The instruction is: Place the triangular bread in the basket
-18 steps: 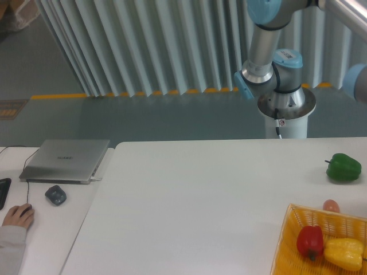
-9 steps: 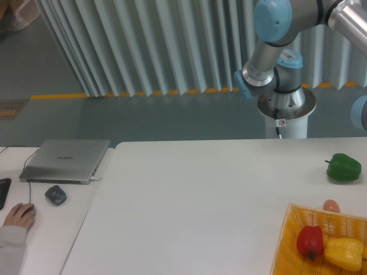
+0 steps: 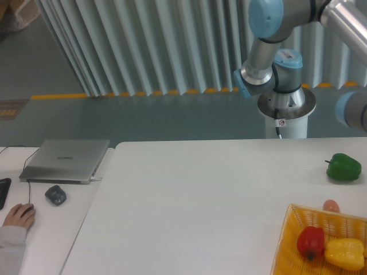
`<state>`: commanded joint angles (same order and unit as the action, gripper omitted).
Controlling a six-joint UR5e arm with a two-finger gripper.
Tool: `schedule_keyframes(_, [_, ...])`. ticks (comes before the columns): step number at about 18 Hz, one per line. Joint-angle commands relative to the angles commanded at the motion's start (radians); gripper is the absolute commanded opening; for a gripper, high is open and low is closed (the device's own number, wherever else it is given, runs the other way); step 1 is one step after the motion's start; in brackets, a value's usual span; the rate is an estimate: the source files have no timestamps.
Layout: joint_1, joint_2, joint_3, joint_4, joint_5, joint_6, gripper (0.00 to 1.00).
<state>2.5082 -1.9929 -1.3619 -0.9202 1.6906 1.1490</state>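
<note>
The yellow-orange woven basket [image 3: 289,238] sits at the table's bottom right corner, cut off by the frame edge. It holds a red pepper [image 3: 309,242] and a yellow pepper [image 3: 344,253]. No triangular bread shows in this view. Only the arm's base [image 3: 285,103] and upper links [image 3: 269,34] show at the top right, behind the table. The gripper is out of view.
A green pepper [image 3: 343,167] lies on the white table [image 3: 195,200] at the right. A small pinkish-orange thing [image 3: 330,205] lies just behind the basket. On the left desk are a closed laptop [image 3: 66,160], a grey mouse [image 3: 55,195] and a person's hand [image 3: 17,216].
The arm's upper links have shifted at the top right, and its elbow joint at the right edge has moved. Nothing on the table has moved.
</note>
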Motion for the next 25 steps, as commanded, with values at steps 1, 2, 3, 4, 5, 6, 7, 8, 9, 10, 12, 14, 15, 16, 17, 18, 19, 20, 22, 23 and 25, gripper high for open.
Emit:
schedule_keyframes(1, [-0.017,0.023,-0.005,-0.069,-0.015,0.002,1.0])
schedule_keyframes(2, [-0.025,0.037,-0.005,-0.115,-0.032,0.002,1.0])
schedule_keyframes(3, [-0.029,0.06,-0.008,-0.156,-0.061,0.003,1.0])
schedule_keyframes(4, [-0.032,0.075,-0.013,-0.176,-0.077,0.003,1.0])
schedule_keyframes(5, [-0.041,0.088,-0.019,-0.204,-0.089,0.002,1.0])
schedule_keyframes(6, [-0.051,0.103,-0.029,-0.262,-0.098,0.003,1.0])
schedule_keyframes(7, [-0.054,0.115,-0.04,-0.322,-0.107,0.003,1.0])
schedule_keyframes(8, [-0.055,0.117,-0.043,-0.359,-0.114,0.005,1.0])
schedule_keyframes(9, [-0.054,0.118,-0.043,-0.405,-0.108,0.023,1.0])
schedule_keyframes(10, [-0.052,0.126,-0.046,-0.46,-0.105,0.079,1.0])
schedule_keyframes(12, [-0.046,0.132,-0.06,-0.485,-0.104,0.144,1.0])
schedule_keyframes(14, [-0.042,0.134,-0.068,-0.514,-0.101,0.202,1.0])
schedule_keyframes(15, [-0.039,0.135,-0.066,-0.535,-0.101,0.26,1.0])
schedule_keyframes(16, [-0.032,0.138,-0.066,-0.545,-0.101,0.303,1.0])
schedule_keyframes(17, [-0.025,0.14,-0.065,-0.548,-0.101,0.345,1.0])
schedule_keyframes(18, [-0.016,0.14,-0.062,-0.548,-0.1,0.409,1.0])
schedule_keyframes(19, [-0.011,0.14,-0.059,-0.549,-0.095,0.437,1.0])
schedule_keyframes(20, [-0.003,0.14,-0.059,-0.552,-0.086,0.449,1.0])
schedule_keyframes(22, [-0.006,0.138,-0.062,-0.546,-0.086,0.448,1.0])
schedule_keyframes(23, [-0.008,0.137,-0.062,-0.546,-0.086,0.446,1.0])
schedule_keyframes(25, [-0.006,0.138,-0.062,-0.546,-0.088,0.446,1.0])
